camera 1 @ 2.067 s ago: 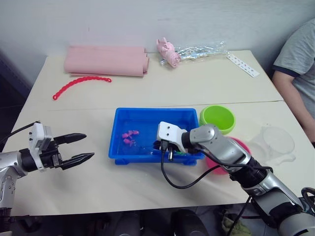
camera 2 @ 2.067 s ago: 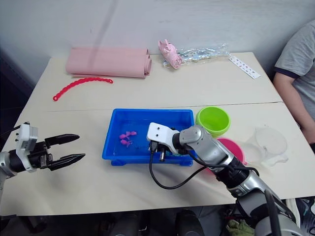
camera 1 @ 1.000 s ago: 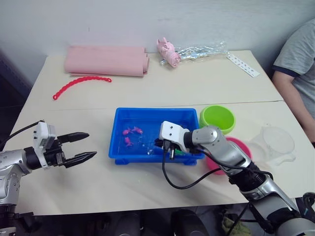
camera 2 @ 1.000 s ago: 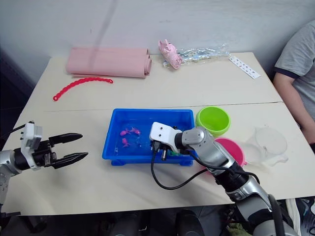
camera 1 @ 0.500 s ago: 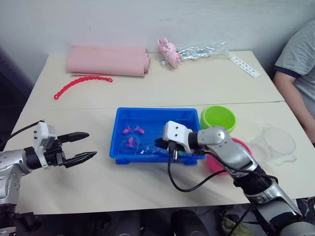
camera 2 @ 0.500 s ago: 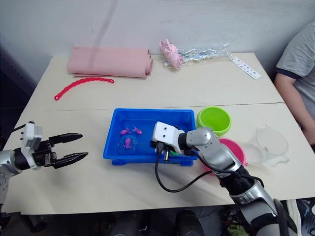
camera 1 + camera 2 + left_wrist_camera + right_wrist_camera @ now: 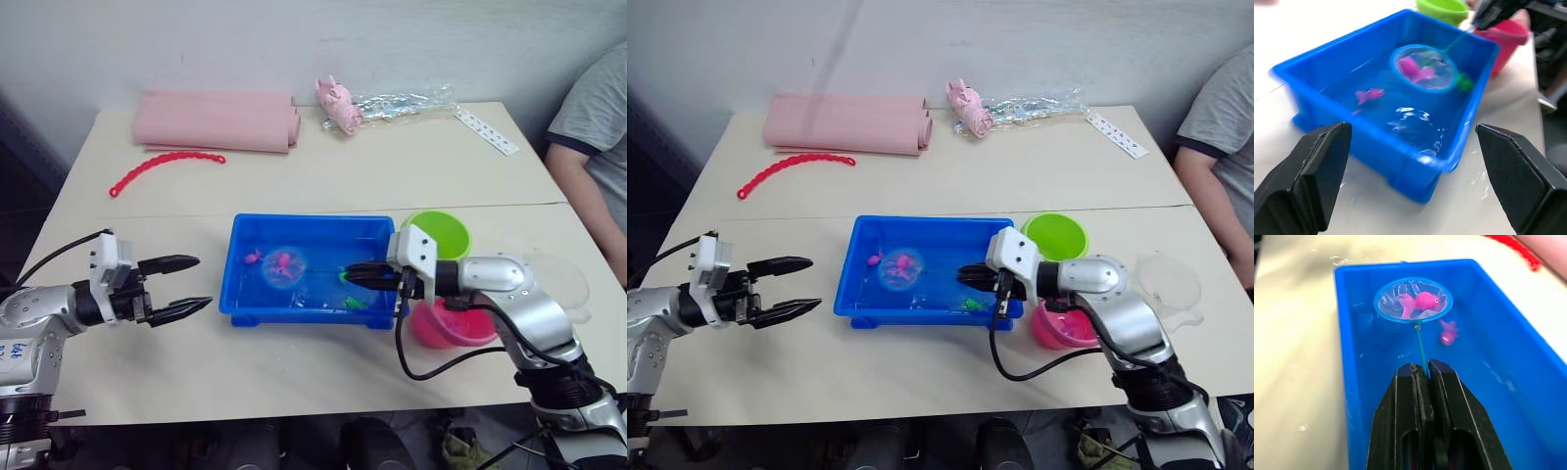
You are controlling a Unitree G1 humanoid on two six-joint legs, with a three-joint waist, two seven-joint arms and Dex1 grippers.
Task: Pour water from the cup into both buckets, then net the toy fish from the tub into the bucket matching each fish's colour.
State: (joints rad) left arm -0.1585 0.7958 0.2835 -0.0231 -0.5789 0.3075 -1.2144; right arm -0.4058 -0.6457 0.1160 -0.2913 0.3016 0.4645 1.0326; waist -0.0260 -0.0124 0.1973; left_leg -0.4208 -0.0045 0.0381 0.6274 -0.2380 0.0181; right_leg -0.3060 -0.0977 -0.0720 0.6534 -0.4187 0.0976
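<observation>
The right gripper (image 7: pixel 1422 382) has its two black fingers pinched together on the thin stick handle of the small round blue-rimmed net with pale mesh (image 7: pixel 1413 299), and the hoop hangs over the water in the shallow bright blue plastic tub (image 7: pixel 245 299), toward its left half. A magenta-pink toy fish (image 7: pixel 1420 301) lies in the mesh. Another pink fish (image 7: pixel 1448 333) sits in the water just beside the hoop, and a small green fish (image 7: pixel 354 303) rests near the tub's front-right corner.

The catch belongs in the pink plastic bucket (image 7: pixel 436 328), which stands just off the tub's right end, partly under the right forearm, with the lime green bucket (image 7: pixel 446 231) behind it. The clear plastic cup with a handle (image 7: pixel 1168 282) sits farther right on the pale table (image 7: pixel 294 186), near a seated person's arm (image 7: pixel 583 191).

The left gripper (image 7: pixel 176 287) hovers over bare table just to the left of the tub, fingers apart and holding nothing.

As for handling — the fish looks feather-light and wet-slick, so it will likely slide in the mesh if the hoop tips. The mesh seems soft and shallow, the stick slender and probably springy. The hold low on the handle seems sound; my guess is the hoop wants keeping level on the way across, then a turn of the wrist over the pink bucket — any jerk could flick the fish out.
</observation>
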